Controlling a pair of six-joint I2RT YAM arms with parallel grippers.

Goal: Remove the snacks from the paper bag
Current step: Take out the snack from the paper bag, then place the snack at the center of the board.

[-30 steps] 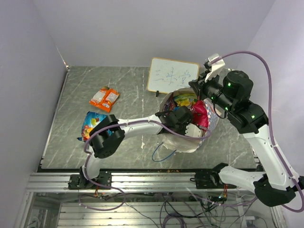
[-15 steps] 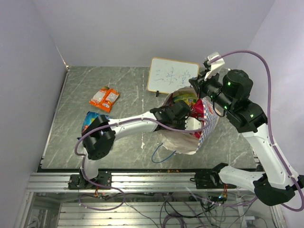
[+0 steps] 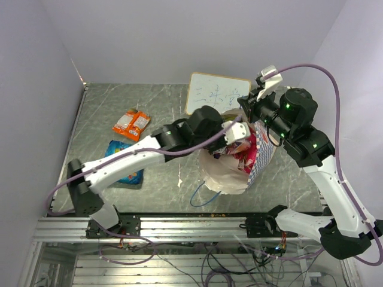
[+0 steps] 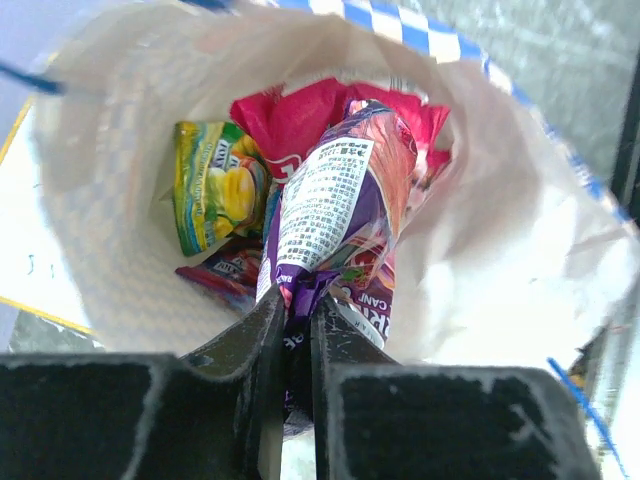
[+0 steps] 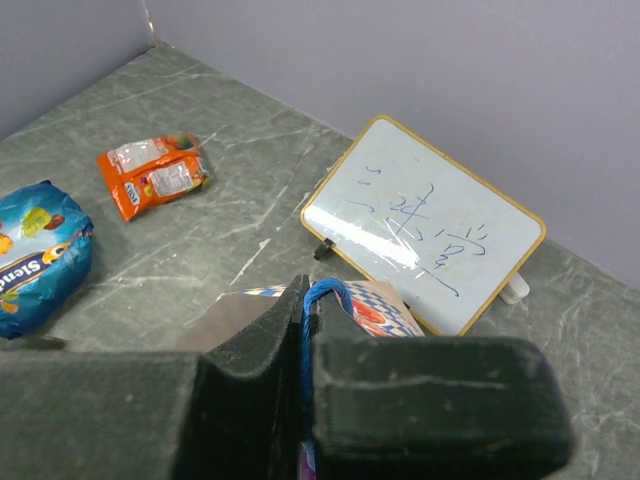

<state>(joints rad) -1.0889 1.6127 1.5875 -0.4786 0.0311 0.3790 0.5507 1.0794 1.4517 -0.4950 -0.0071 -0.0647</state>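
The paper bag (image 3: 227, 173) stands at the table's middle right with its mouth held up. Pinched in my shut right gripper (image 3: 251, 118) is its blue cord handle (image 5: 322, 298); the right wrist view has that gripper (image 5: 308, 305) over the bag's checked rim (image 5: 375, 305). My left gripper (image 3: 232, 142) is rising out of the mouth. In the left wrist view it (image 4: 297, 310) is shut on the end of a purple-orange snack packet (image 4: 335, 200). Deeper inside lie a yellow-green packet (image 4: 215, 190) and a pink-red packet (image 4: 295, 125). An orange packet (image 3: 131, 124) and a blue packet (image 3: 116, 150) lie on the table at the left.
A white signboard (image 3: 216, 95) with blue writing leans just behind the bag. A loose loop of blue cord (image 3: 203, 197) lies on the slab in front of the bag. Grey walls close in the table on the left, back and right.
My left gripper has closed on the purple-orange packet inside the bag. The left arm has stretched out and its elbow has swung left. The right gripper has stayed on the handle.
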